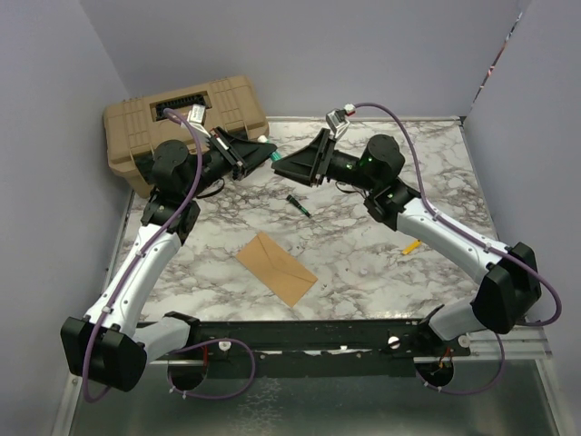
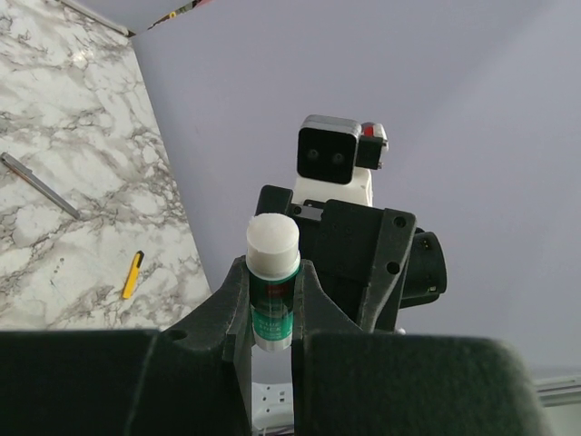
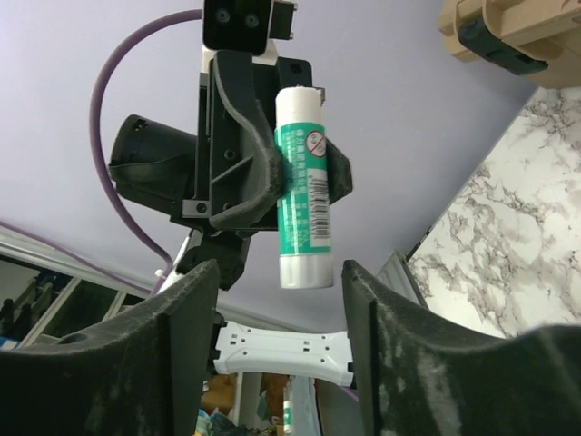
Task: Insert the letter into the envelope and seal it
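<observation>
The kraft-brown envelope point(image 1: 277, 268) lies flat on the marble table point(image 1: 363, 263), near its front middle. No pale peach letter shows in any view. My left gripper point(image 1: 263, 151) is raised above the back of the table and shut on a green glue stick point(image 2: 271, 295) with a white end. It also shows in the right wrist view point(image 3: 304, 191). My right gripper point(image 3: 277, 277) is open and faces the left one. Its jaws stand either side of the stick's near end without touching it. In the top view the right gripper point(image 1: 283, 166) is just right of the left one.
A tan hard case point(image 1: 186, 123) stands at the back left. A dark green pen point(image 1: 298, 204) lies mid-table and a small yellow object point(image 1: 410, 245) lies at the right. Lavender walls close in the back and sides.
</observation>
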You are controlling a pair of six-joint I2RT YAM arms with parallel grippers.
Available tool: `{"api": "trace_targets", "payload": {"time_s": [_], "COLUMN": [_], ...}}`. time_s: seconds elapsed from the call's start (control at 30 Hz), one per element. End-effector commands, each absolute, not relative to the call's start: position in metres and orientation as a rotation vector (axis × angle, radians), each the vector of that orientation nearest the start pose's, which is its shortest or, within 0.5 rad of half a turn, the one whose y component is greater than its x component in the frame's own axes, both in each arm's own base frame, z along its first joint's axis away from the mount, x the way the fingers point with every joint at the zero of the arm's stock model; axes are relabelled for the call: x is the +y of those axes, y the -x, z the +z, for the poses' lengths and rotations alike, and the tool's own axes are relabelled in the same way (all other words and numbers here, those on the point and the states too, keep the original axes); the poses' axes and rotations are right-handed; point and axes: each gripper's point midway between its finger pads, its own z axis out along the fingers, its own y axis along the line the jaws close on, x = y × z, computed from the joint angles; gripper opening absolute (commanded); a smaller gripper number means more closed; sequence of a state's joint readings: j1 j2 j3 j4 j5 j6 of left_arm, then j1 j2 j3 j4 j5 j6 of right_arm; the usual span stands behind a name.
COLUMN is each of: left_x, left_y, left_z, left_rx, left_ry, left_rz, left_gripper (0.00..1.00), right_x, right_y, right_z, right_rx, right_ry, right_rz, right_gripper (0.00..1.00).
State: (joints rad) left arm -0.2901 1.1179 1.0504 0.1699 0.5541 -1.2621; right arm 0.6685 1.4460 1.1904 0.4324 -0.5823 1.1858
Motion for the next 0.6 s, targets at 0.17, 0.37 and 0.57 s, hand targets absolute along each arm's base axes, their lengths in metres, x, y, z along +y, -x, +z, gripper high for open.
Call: {"api": "trace_targets", "payload": {"time_s": [0.17,0.37,0.57], "left_x": [-0.226,-0.227,-0.226], "left_y": [-0.3,-0.302,-0.307], "left_z": [0.412,0.409,0.406], "left_rx": [1.683,1.688,1.697], "left_ry": [0.287,0.294,0.317], "left_rz": [-1.66,-1.661,-1.647], "left_gripper": [0.0,0.0,0.0], "right_x": [0.379,0.382,0.387], "right_y": [-0.274,-0.279,-0.3], "right_z": [0.398,0.398,0.378], "right_rx": [1.686,1.678,1.747], "right_ry": [0.141,0.201,0.322], "right_rz": [1.867,1.806,1.568], "right_gripper": [0.37,0.14,0.01]}}
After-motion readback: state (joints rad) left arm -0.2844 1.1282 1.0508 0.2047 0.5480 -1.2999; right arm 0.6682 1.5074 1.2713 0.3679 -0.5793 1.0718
